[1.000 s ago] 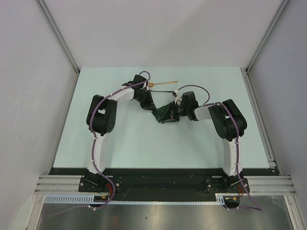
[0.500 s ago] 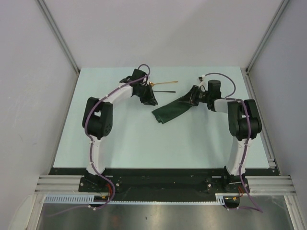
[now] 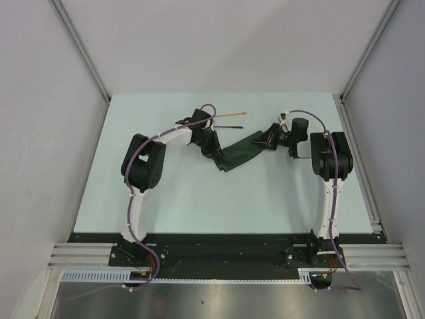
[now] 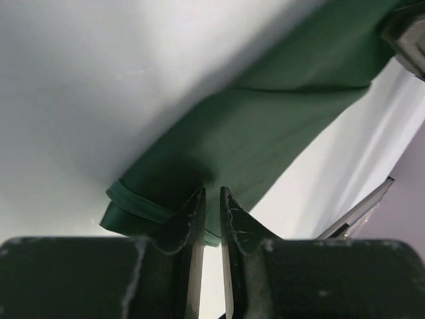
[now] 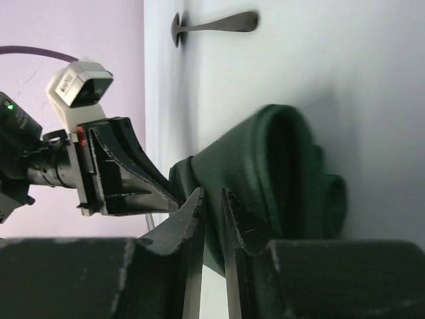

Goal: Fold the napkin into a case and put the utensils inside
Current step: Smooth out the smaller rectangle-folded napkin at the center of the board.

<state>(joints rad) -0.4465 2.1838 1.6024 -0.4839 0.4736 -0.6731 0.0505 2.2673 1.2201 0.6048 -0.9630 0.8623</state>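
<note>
Since half a second ago the left gripper [image 3: 214,147] has dropped back from the spoons to the near-left end of the napkin [image 3: 242,151], and the right arm's elbow has swung in nearer the cloth.

From above, the napkin stretches as a narrow dark green band across the middle of the table [image 3: 199,199], slanting from the left gripper up to the right gripper [image 3: 267,138], one gripper at each end. Beyond it, towards the far edge, lie the gold spoon [image 3: 229,114] and, just nearer, the black spoon [image 3: 230,127], both apart from the cloth.

In the left wrist view, the left gripper [image 4: 212,197] has its jaws drawn to a thin slit. The folded end of the napkin [image 4: 265,126] sits right at the tips, but not nipped between them, its hem running out to the left. The cloth runs away to the upper right, where part of the other gripper shows.

In the right wrist view, the right gripper [image 5: 212,197] also has its jaws nearly together, pinching the napkin [image 5: 265,173], which bulges in a rolled fold to the right of the tips. The left gripper's fingers [image 5: 133,173] meet the cloth's far end. One spoon [image 5: 216,24] lies on the table beyond; which of the two it is I cannot tell.
</note>
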